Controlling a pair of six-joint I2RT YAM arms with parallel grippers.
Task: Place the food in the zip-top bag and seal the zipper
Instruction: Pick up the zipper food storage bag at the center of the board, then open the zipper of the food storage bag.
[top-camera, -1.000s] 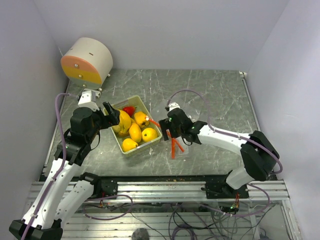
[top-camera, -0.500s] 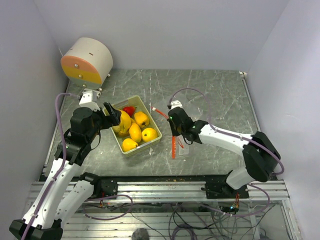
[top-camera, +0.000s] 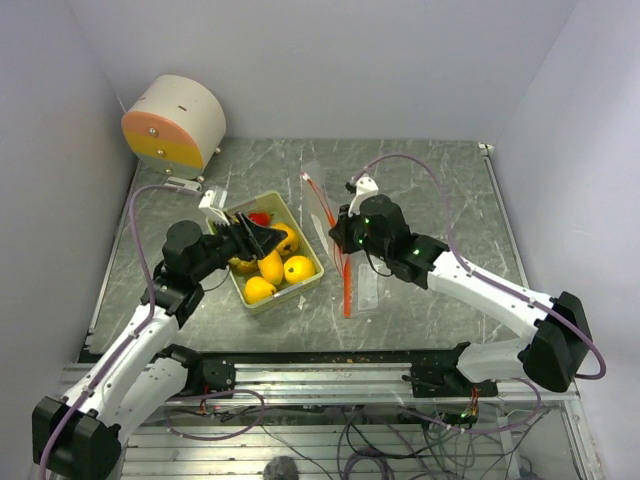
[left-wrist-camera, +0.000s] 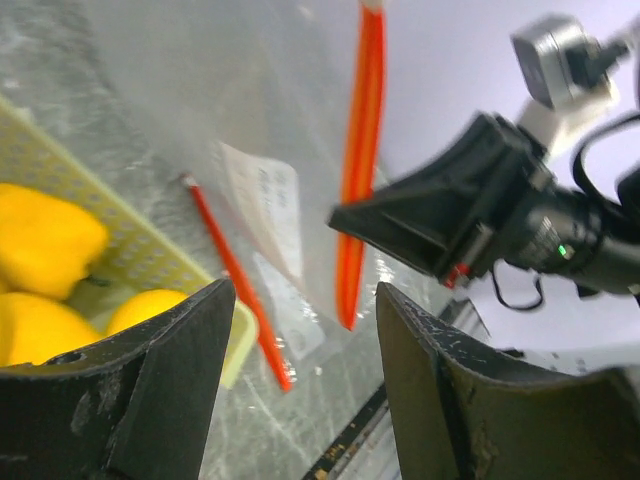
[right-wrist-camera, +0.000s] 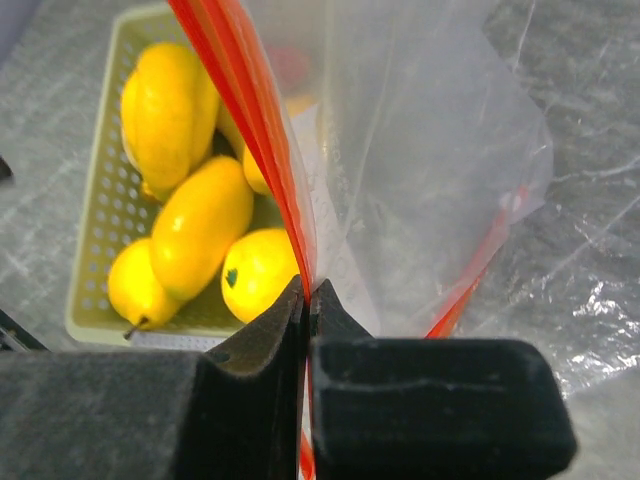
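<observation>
Gaping clear zip-top bag, red-orange zipper pinched in right gripper.

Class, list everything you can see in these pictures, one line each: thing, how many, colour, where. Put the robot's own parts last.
table: one, grey marbled, under everything.
tray: one, pale green, left of the table's middle.
yellow fruits: five that can be counted, glossy yellow, in the tray.
red piece: one, red, at the tray's far end.
zip-top bag: one, clear, partly lifted off the table just right of the tray.
zipper: one, red-orange, along the bag's mouth.
drum: one, cream with an orange face, far left corner.
left gripper: one, black, over the tray, jaws open, holding nothing.
right gripper: one, black, jaws shut on the zipper, holding the bag up.
</observation>
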